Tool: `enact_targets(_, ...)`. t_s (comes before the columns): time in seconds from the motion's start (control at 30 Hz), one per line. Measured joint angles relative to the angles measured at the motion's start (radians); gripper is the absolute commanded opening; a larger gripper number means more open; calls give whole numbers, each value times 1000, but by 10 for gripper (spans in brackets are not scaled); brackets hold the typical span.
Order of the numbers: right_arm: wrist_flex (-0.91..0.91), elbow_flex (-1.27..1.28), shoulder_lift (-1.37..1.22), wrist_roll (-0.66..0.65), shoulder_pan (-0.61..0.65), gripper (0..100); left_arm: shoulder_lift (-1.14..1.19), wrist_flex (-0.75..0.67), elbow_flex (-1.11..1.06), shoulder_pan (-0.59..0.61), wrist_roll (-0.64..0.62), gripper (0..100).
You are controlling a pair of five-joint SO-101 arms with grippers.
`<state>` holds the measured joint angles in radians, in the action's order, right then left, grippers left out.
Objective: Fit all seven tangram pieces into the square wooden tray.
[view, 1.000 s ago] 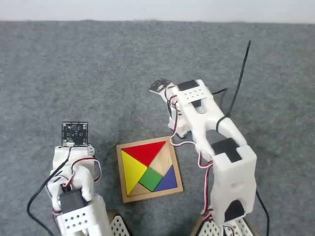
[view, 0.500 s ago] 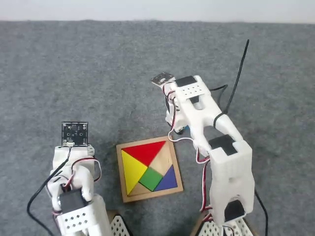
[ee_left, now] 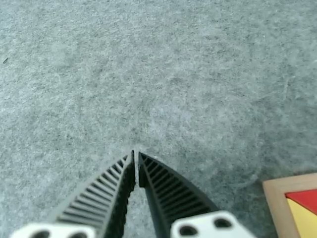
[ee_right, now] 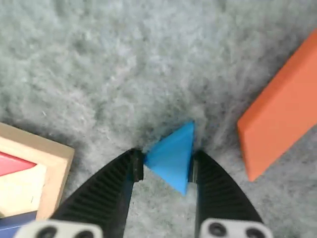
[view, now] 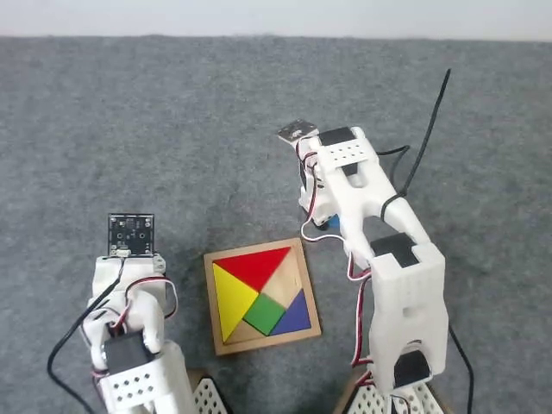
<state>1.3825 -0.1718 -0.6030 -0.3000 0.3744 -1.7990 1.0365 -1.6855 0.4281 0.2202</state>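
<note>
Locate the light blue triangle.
Right wrist view: the light blue triangle is pinched in the right end effector, between the wooden tray and the orange piece.

4 pieces (view: 255, 266) lie in the tray (view: 286, 272), a triangle (view: 330, 223) near its far-right corner.

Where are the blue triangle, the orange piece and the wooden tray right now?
blue triangle (ee_right: 171, 159), right wrist view, middle of its top face.
orange piece (ee_right: 277, 124), right wrist view, middle of its top face.
wooden tray (view: 289, 272), high view, its bare floor.
</note>
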Motion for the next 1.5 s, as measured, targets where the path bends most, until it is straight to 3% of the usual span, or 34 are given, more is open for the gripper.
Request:
enact_targets(0.67, 21, 29, 49, -28, 0, 118, 0, 0, 0, 0, 0, 15)
enact_targets(1.1, 21, 331, 448, -28, -11, 118, 0, 0, 0, 0, 0, 15)
enact_targets(1.3, 23, 485, 647, -15, 123, 118, 0, 0, 0, 0, 0, 15)
enact_targets(1.5, 5, 543, 654, 181, 279, 118, 0, 0, 0, 0, 0, 15)
